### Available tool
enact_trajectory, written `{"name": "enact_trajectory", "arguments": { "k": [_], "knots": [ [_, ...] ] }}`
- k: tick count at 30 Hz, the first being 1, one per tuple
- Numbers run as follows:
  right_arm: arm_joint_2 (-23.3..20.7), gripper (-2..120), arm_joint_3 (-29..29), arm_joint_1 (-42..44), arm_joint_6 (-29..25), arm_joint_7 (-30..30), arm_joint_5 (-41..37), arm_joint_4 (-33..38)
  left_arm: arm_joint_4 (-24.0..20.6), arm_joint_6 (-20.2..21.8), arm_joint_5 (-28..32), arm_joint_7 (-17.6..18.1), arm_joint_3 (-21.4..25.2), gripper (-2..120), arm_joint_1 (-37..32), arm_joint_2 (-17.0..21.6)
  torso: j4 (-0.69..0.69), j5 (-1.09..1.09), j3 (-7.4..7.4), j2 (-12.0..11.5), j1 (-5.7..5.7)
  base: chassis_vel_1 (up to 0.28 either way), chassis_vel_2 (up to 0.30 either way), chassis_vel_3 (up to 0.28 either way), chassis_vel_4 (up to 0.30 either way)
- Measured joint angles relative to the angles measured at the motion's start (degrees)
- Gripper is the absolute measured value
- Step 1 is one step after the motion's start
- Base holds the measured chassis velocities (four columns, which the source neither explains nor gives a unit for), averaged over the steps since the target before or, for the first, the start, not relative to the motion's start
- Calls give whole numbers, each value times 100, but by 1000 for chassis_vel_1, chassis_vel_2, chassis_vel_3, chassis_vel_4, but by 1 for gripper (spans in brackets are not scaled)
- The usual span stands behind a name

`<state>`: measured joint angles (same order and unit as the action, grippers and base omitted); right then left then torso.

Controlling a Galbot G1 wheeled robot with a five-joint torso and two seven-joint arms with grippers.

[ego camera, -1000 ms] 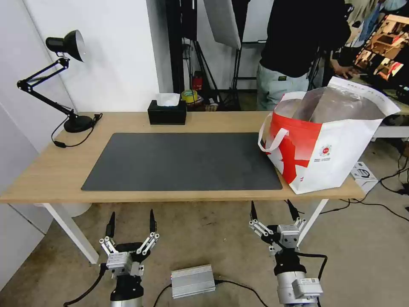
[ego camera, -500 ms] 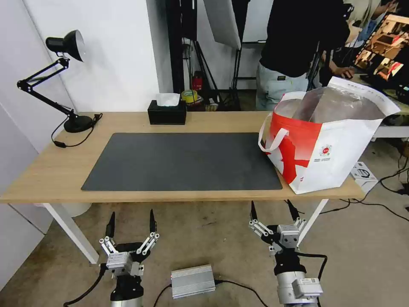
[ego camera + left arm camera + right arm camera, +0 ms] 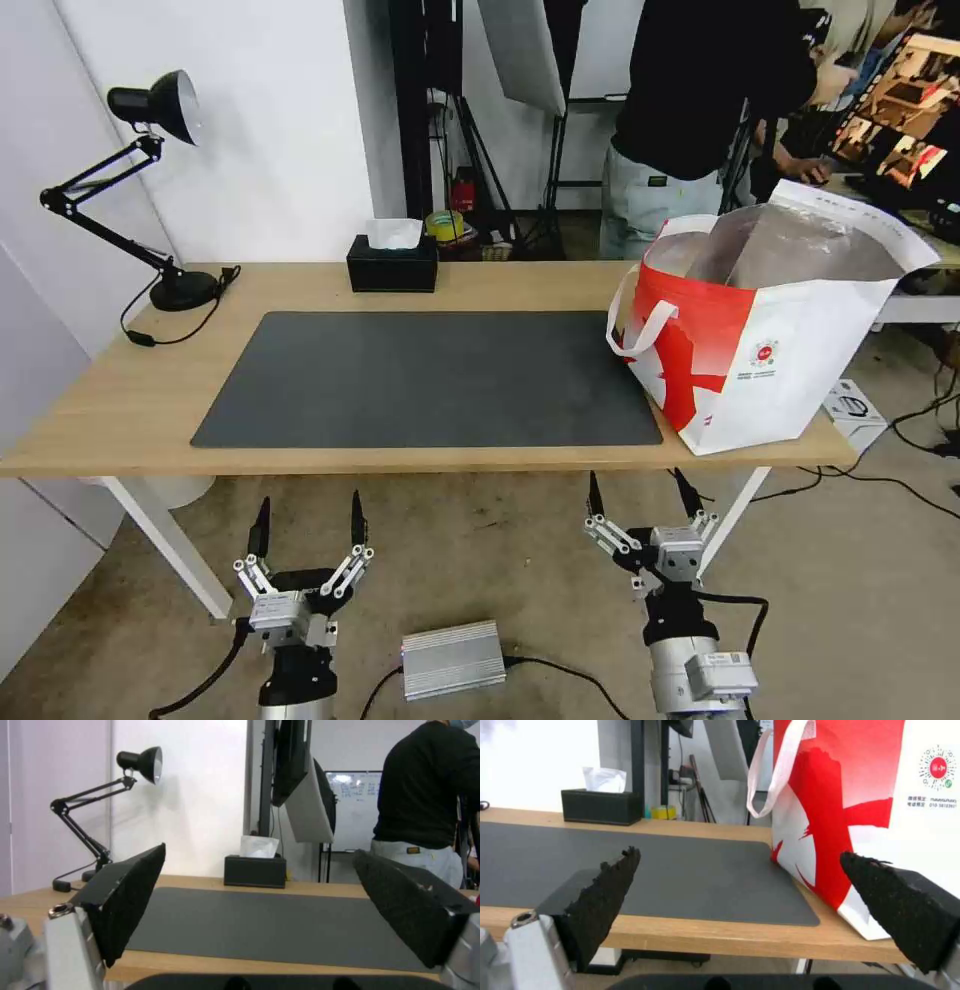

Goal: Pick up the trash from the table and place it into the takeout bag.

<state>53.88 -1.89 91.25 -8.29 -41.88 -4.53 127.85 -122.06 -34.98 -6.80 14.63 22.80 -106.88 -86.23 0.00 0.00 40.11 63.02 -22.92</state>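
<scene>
The table [image 3: 110, 420] carries a dark grey mat [image 3: 430, 380] with nothing lying on it. At the table's right end the white and red takeout bag [image 3: 790, 340] stands upright, its foil-lined mouth open. The trash is out of view. My left gripper [image 3: 310, 508] hangs open below the table's near edge, left of centre, fingers pointing up; in its wrist view the left gripper [image 3: 259, 851] faces the mat. My right gripper [image 3: 637, 485] is open below the near edge, close to the bag; in the right wrist view the right gripper [image 3: 740, 853] frames the mat's corner and the takeout bag [image 3: 830, 813].
A black tissue box [image 3: 392, 265] sits at the table's far edge. A black desk lamp [image 3: 160, 280] stands at the far left corner with its cord trailing. A silver metal box [image 3: 452, 658] lies on the floor between my arms. White table legs [image 3: 170, 545] flank them.
</scene>
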Motion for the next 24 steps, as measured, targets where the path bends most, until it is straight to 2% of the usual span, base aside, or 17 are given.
{"name": "enact_trajectory", "arguments": {
  "k": [24],
  "knots": [
    [0,100,0,0,0,0,0,0,0,0,0,0,0,100,0,0,0,0,0,0,0,0,0,0,0]
  ]
}}
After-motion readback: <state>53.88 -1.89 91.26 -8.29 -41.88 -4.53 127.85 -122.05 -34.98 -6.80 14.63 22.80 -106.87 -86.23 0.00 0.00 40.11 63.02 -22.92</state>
